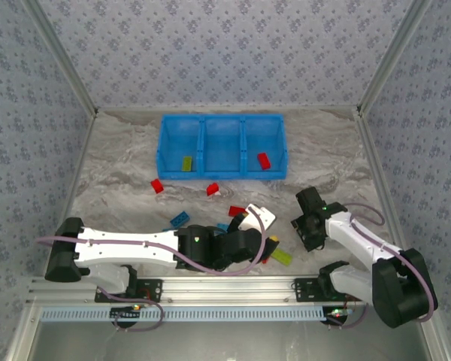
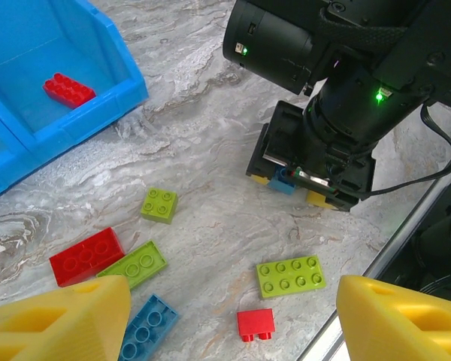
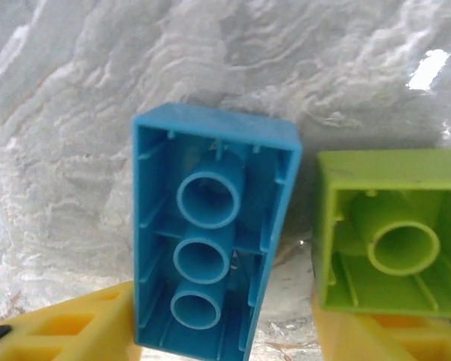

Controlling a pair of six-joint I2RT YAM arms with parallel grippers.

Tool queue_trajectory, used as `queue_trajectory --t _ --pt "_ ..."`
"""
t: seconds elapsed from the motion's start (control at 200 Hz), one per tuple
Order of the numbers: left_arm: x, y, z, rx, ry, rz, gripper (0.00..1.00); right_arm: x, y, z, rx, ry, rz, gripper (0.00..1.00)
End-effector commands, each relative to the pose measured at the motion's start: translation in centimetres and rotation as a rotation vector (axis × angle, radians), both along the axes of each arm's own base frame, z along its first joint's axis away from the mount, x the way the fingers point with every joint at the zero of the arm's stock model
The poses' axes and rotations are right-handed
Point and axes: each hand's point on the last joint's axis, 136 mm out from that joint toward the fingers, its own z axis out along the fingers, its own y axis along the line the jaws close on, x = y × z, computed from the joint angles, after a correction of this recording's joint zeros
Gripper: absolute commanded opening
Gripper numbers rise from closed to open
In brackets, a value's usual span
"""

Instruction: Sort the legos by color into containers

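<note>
In front of the blue bin (image 1: 162,143), loose legos (image 2: 86,256) lie beneath the left gripper (image 2: 225,301), its jaws spread wide. Nearer and right of the bin, the right gripper (image 3: 222,320) straddles an upturned light blue brick (image 3: 210,226); whether it is clamped I cannot tell.

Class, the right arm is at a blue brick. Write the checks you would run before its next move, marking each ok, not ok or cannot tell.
1. Blue brick sits between the right tool's fingers: ok.
2. Grip on it firm: cannot tell.
3. Green brick clear of that tool: not ok, it crowds one finger.
4. Left tool open, carrying nothing: ok.
5. Bin shows which compartments hold red and green: ok.
</note>
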Motion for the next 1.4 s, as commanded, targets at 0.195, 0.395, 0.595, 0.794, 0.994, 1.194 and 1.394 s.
queue_trajectory --t 0.195,0.395,0.595,0.794,0.994,1.194,1.394 --pt "0.0 -0.6 1.9 -0.063 0.001 0.004 0.73 2.1 -0.3 0.5 -0.022 -0.060 0.047 0.33" --pt "0.8 0.2 2.1 -0.073 0.015 0.073 0.73 3.4 0.6 3.5 -0.097 -0.140 0.169 0.27" --pt "3.7 2.3 4.4 -0.142 0.085 0.184 0.75 6.2 4.7 10.2 -0.252 -0.338 0.436 0.27" --pt "8.4 6.2 6.6 -0.158 0.129 0.333 0.75 10.9 12.4 13.6 -0.250 -0.456 0.780 0.29" --pt "12.6 13.0 8.3 -0.172 0.122 0.521 0.76 15.5 19.2 14.6 -0.281 -0.448 1.025 0.29" --pt "14.7 19.0 8.8 -0.209 0.114 0.656 0.78 20.3 23.9 13.2 -0.297 -0.408 1.067 0.29" --pt "15.2 21.0 9.5 -0.210 0.103 0.672 0.79 23.9 26.6 10.1 -0.296 -0.365 1.068 0.29"
